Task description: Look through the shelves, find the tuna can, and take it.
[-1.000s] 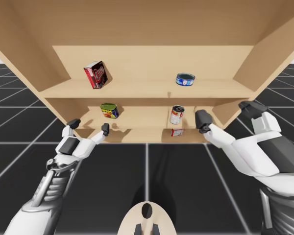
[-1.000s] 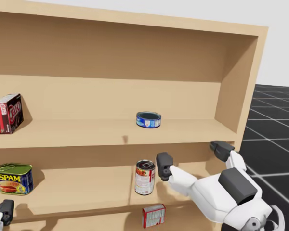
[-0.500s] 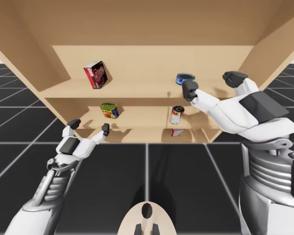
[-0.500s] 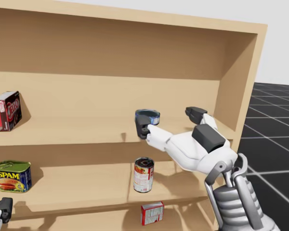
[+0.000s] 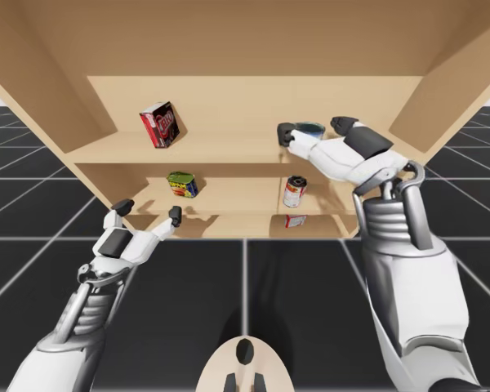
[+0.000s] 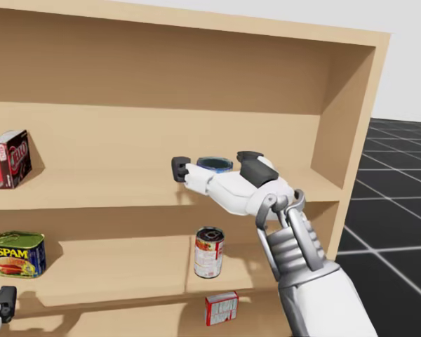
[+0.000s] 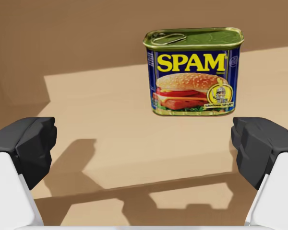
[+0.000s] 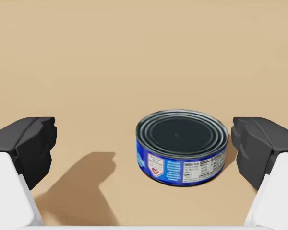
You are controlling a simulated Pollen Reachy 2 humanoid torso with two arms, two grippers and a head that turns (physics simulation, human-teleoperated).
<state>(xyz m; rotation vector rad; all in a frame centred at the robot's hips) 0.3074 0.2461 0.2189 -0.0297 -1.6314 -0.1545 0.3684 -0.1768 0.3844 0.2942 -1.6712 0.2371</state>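
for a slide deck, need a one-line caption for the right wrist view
Right gripper, open, with the flat blue tuna can between its fingers on the wooden shelf, not yet gripped.

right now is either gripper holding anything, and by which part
Nothing is held. My right gripper is open with the blue can between its fingers, not clamped. My left gripper is open, short of the rectangular tin.
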